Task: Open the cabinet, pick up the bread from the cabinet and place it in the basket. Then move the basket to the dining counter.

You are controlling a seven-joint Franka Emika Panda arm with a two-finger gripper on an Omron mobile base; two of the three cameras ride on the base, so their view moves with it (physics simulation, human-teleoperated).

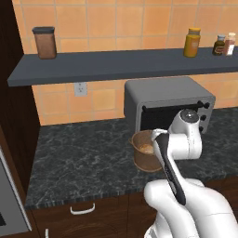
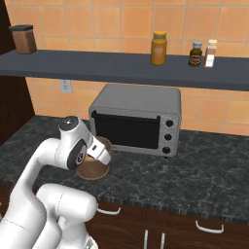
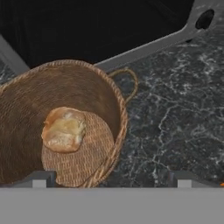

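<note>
Nearest to the hand camera stand the two dark fingertips of the gripper (image 3: 111, 179), wide apart and with nothing between them. One fingertip (image 3: 38, 178) is above the inside of the basket (image 3: 114, 114), the other is over the bare black marbled counter (image 3: 175, 118), so the near part of the rim passes between them.

Inside the basket, the bread (image 3: 64, 130) lies on the woven floor, a little to the far side from the rim and apart from both tips. This part of the task looks finished.

I judge that the next move is a grip on the rim. The small loop handle (image 3: 127, 85) sits further along the rim, toward the toaster oven (image 1: 167, 103) just behind the basket. The hand must come down straight to take the wall.
</note>
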